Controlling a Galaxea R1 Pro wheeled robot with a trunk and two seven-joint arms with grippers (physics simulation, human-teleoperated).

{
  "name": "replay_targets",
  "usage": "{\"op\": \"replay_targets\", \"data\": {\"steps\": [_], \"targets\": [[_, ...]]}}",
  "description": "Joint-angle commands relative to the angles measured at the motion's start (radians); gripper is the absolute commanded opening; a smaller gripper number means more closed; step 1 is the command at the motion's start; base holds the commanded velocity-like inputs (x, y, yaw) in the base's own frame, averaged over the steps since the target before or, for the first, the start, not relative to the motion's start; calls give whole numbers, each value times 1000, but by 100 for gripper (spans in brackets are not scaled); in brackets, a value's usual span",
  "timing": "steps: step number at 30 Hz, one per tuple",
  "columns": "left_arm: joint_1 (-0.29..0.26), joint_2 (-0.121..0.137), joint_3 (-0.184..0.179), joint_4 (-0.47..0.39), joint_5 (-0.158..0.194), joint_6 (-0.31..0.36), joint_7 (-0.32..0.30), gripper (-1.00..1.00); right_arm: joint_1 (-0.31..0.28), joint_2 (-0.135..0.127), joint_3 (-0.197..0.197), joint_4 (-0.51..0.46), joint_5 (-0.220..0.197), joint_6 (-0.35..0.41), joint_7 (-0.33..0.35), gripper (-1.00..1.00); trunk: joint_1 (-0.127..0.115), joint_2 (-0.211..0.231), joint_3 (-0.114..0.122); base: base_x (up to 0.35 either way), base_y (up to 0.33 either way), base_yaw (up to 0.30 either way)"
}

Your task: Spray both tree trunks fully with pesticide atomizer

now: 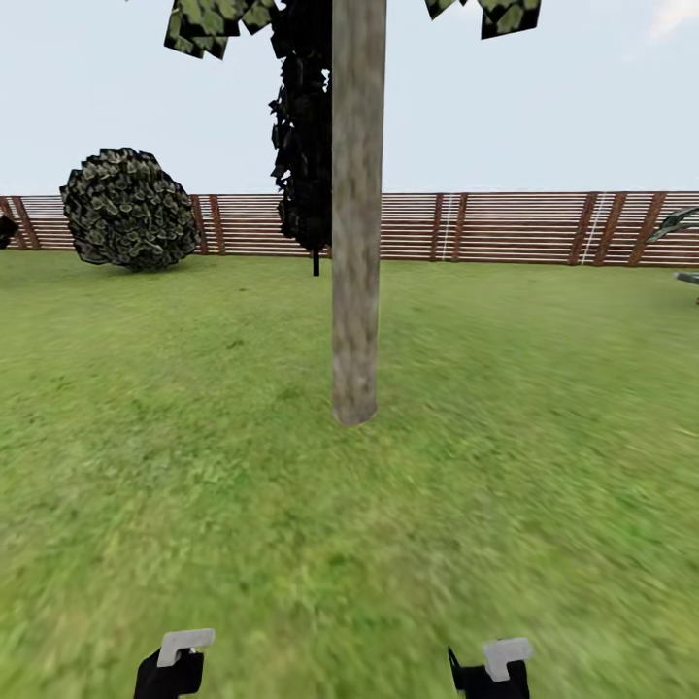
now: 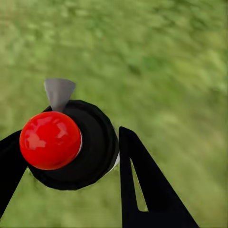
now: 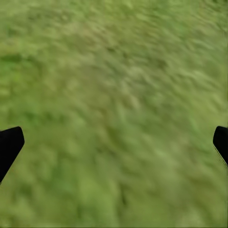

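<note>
A tree trunk (image 1: 354, 243), a straight grey-brown column, rises from the grass straight ahead of me, a short way off, with leaf clusters (image 1: 209, 24) high above. The pesticide atomizer (image 2: 50, 140) has a red ball top, a round black body and a grey nozzle (image 2: 59, 91). It sits between the black fingers of my left gripper (image 2: 66, 147), which is shut on it over the lawn. My right gripper (image 3: 116, 140) is open above bare grass, its two fingertips far apart. Both arms' ends (image 1: 175, 670) (image 1: 490, 670) show low in the head view. No pesticide is in view.
A dark narrow tree (image 1: 303, 146) stands behind the trunk near the slatted wooden fence (image 1: 505, 228). A round shrub (image 1: 126, 209) sits at the back left, and some fronds (image 1: 680, 223) at the far right. Open lawn (image 1: 544, 408) lies on both sides of the trunk.
</note>
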Motion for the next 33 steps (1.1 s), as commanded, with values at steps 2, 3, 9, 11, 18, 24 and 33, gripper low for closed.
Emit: {"op": "replay_targets", "data": {"steps": [2, 3, 9, 11, 18, 24, 33], "targets": [[-1, 0, 1, 1, 2, -3, 0, -100, 0, -1, 1, 1, 7, -2, -1, 100, 0, 0, -1, 335, 0, 0], [-1, 0, 1, 1, 2, -3, 0, -100, 0, -1, 1, 1, 7, -2, -1, 100, 0, 0, -1, 335, 0, 0], [-1, 0, 1, 1, 2, -3, 0, -100, 0, -1, 1, 1, 7, -2, -1, 100, 0, 0, -1, 335, 0, 0], [-1, 0, 1, 1, 2, -3, 0, -100, 0, -1, 1, 1, 7, -2, -1, 100, 0, 0, -1, 335, 0, 0], [-1, 0, 1, 1, 2, -3, 0, -100, 0, -1, 1, 0, 7, -2, 0, 100, 0, 0, -1, 335, 0, 0], [-1, 0, 1, 1, 2, -3, 0, -100, 0, -1, 1, 1, 7, -2, 0, 100, 0, 0, -1, 334, 0, 0], [-1, 0, 2, 1, 2, -3, 0, -100, 0, -1, 1, 1, 7, -2, 0, 100, 0, 0, -1, 172, 0, 0]]}}
